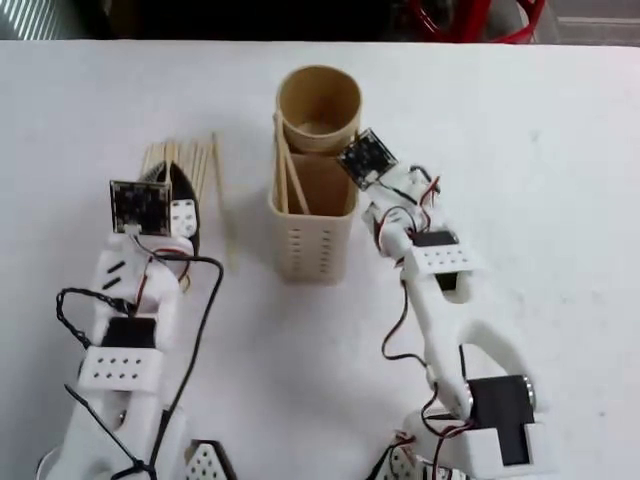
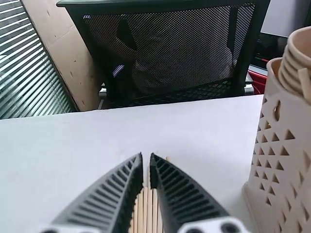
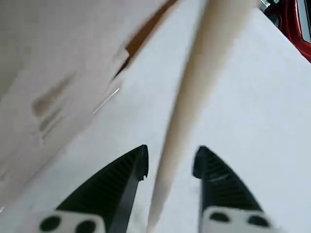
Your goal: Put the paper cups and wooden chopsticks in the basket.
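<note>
White table (image 1: 520, 150), chopsticks (image 1: 205, 160) partly hidden beneath left tool (image 2: 146, 161), cups (image 1: 318, 105) in basket (image 1: 312, 250)

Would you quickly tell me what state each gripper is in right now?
Left gripper: shut above the pale wooden chopsticks; any grip cannot be told.
Right gripper: open.

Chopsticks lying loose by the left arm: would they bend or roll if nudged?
Probably stiff: the chopsticks lie straight, none sagging. Thin wood, so likely light. Loose and side by side on the table, they would likely scatter or roll if the left hand pushes them.
</note>
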Controlling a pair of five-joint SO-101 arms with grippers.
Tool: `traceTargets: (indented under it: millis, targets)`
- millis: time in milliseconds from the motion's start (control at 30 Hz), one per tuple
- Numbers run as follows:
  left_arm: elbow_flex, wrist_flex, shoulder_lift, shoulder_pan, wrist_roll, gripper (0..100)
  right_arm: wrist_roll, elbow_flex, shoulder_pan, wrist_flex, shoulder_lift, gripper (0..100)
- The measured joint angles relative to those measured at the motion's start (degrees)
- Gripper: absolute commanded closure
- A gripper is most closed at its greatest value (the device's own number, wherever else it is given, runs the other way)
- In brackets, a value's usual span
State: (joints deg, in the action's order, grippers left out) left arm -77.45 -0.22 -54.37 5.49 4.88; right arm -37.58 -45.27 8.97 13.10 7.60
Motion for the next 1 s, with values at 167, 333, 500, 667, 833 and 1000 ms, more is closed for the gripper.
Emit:
traceTargets:
  millis: [167,333,500,667,833,1000]
  targets:
    - [0.0,0.0,0.0,0.0,0.0,95,1.76,0.0,-5.01,0.18,0.62,98.1]
    - [0.0,0.0,0.0,0.0,0.0,95,5.54,0.0,-9.85,6.51,7.47,98.1]
    - [0.0,0.0,0.0,0.0,0.0,95,5.98,0.0,-10.73,16.79,19.52,98.1]
    - [0.0,0.0,0.0,0.0,0.0,95,5.98,0.0,-10.46,27.34,35.6,98.1]
    - [0.0,0.0,0.0,0.0,0.0,95,6.07,0.0,-7.91,32.18,49.93,98.1]
    - [0.0,0.0,0.0,0.0,0.0,95,5.98,0.0,-8.26,34.2,53.36,98.1]
